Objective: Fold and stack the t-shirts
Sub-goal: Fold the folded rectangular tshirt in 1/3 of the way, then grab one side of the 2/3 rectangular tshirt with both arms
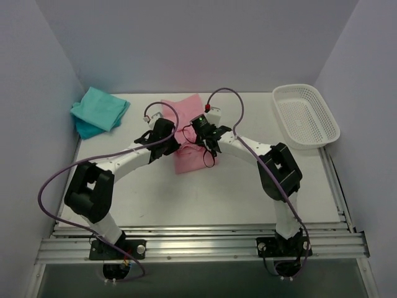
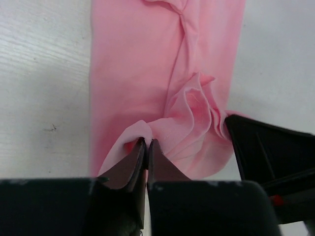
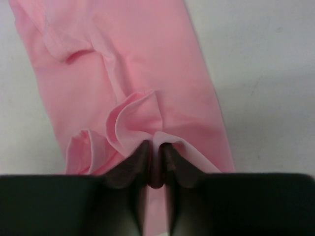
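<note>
Mid-fold on pink t-shirt at worktop centre: left gripper and right gripper jaws both pinched shut on its bunched edge; next likely needs both carrying that edge over evenly, then stacking on teal t-shirts at 10 o'clock.

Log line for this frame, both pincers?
left pincer: shut on pink t-shirt | right pincer: shut on pink t-shirt | teal t-shirt: folded, far left

Left arm: white links are being joined by black housings.
Right arm: the same colours are being shown.
Cables: purple loops are being carried.
Left gripper: black tapered fingers are being shown.
</note>
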